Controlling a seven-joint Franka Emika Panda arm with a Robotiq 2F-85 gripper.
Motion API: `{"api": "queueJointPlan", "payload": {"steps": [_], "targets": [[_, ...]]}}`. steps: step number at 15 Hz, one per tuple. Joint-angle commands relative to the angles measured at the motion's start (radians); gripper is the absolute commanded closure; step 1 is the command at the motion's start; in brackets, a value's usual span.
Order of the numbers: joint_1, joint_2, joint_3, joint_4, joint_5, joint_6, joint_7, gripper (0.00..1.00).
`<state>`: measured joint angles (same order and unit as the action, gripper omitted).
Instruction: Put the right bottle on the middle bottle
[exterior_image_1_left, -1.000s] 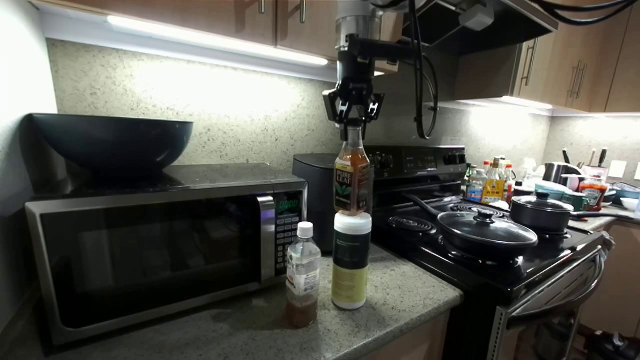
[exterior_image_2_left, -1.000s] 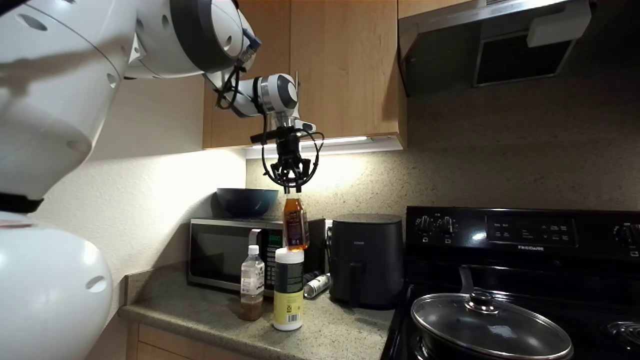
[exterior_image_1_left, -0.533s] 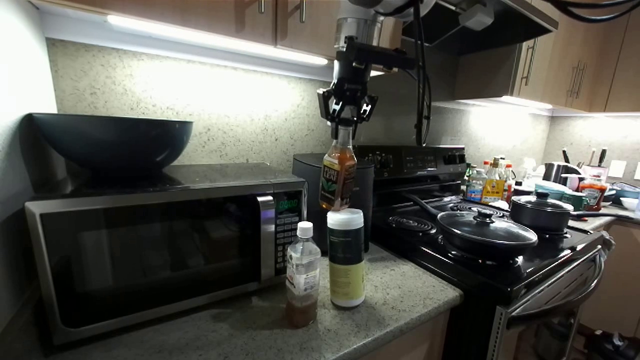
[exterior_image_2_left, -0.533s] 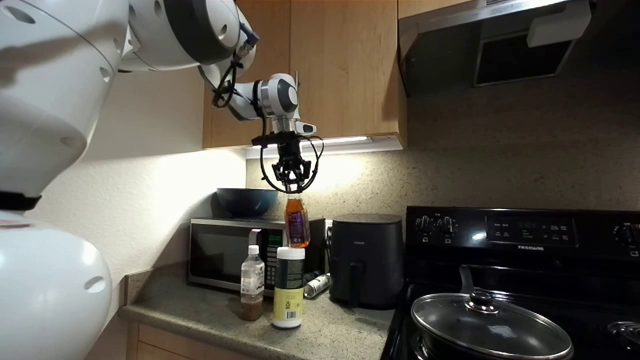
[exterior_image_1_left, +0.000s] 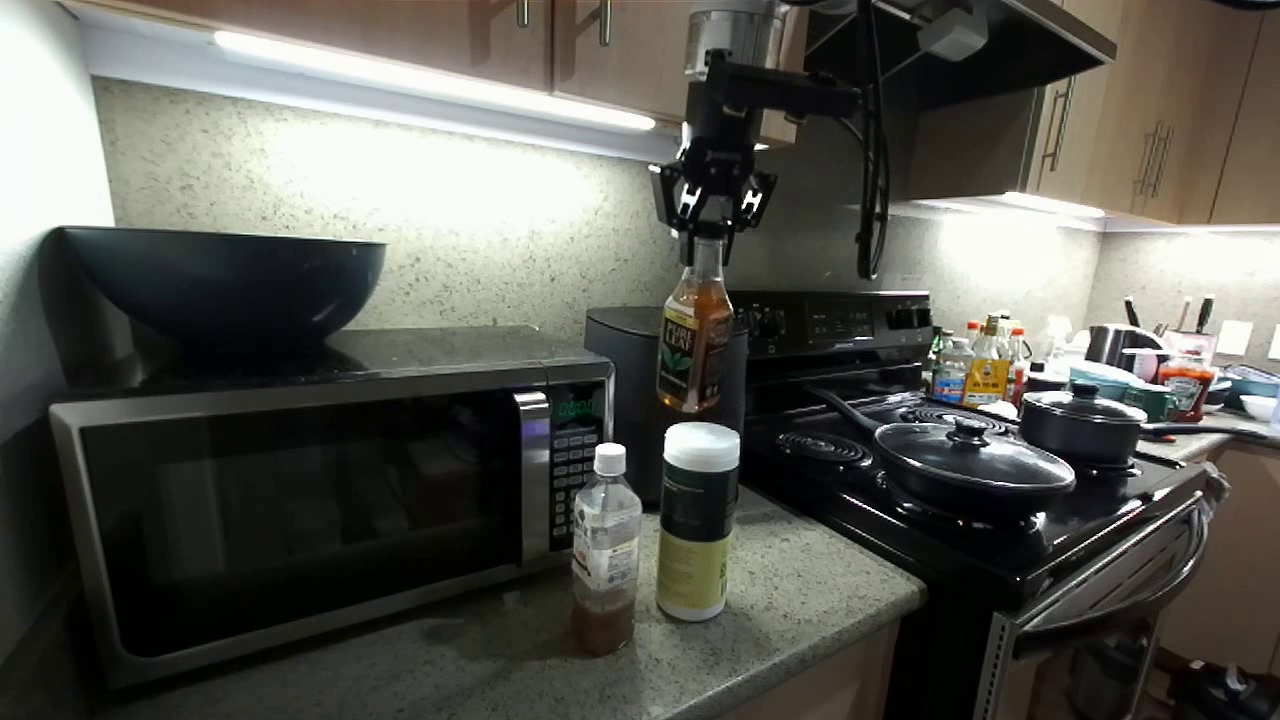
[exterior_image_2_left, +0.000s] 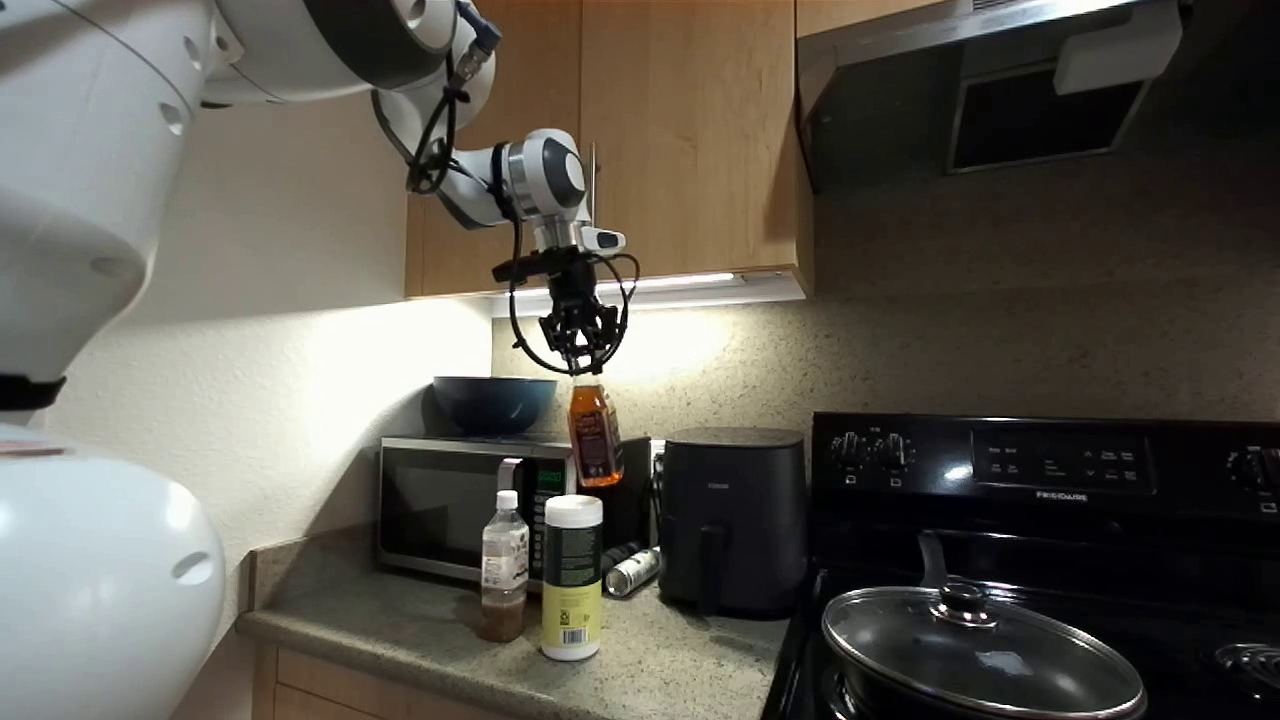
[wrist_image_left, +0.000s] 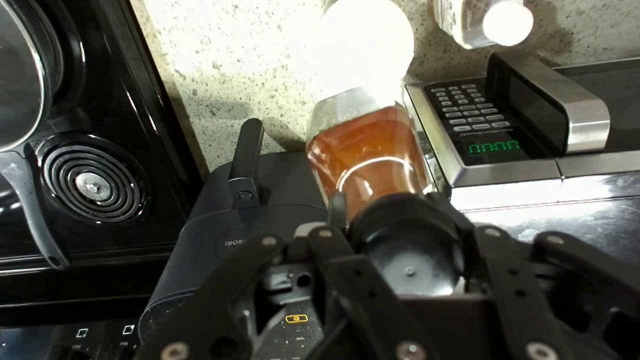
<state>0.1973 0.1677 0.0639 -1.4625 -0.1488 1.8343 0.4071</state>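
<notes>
While the hand (exterior_image_1_left: 707, 255) grips the slim amber-filled bottle (exterior_image_1_left: 692, 350) by its capped top, the bottle hangs slightly tilted, its base apart from the white lid (exterior_image_1_left: 702, 445) of the wide jar (exterior_image_1_left: 697, 520) and a little higher. The jar stands upright on the surface (exterior_image_1_left: 800, 580), just beside a clear white-capped bottle (exterior_image_1_left: 606, 560). Farther out, a microwave (exterior_image_1_left: 300, 510) bears a dark bowl (exterior_image_1_left: 220, 285), and a black air fryer (exterior_image_2_left: 735, 510) stands near the stove (exterior_image_2_left: 1000, 460).
</notes>
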Motion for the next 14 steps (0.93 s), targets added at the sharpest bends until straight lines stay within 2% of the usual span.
{"api": "queueJointPlan", "payload": {"steps": [1, 5, 7, 8, 10, 11, 14], "targets": [[0.006, -0.095, 0.022, -0.063, -0.018, 0.007, 0.037, 0.82], [0.008, -0.147, 0.05, -0.113, -0.021, 0.0, 0.045, 0.82], [0.002, -0.17, 0.055, -0.154, -0.04, 0.039, 0.082, 0.82], [-0.003, -0.106, 0.06, -0.08, -0.006, -0.006, 0.036, 0.57], [-0.005, -0.124, 0.063, -0.107, -0.015, -0.001, 0.053, 0.57], [-0.005, -0.127, 0.063, -0.113, -0.016, 0.0, 0.053, 0.82], [-0.015, -0.105, 0.057, -0.104, 0.042, -0.016, 0.017, 0.82]]}}
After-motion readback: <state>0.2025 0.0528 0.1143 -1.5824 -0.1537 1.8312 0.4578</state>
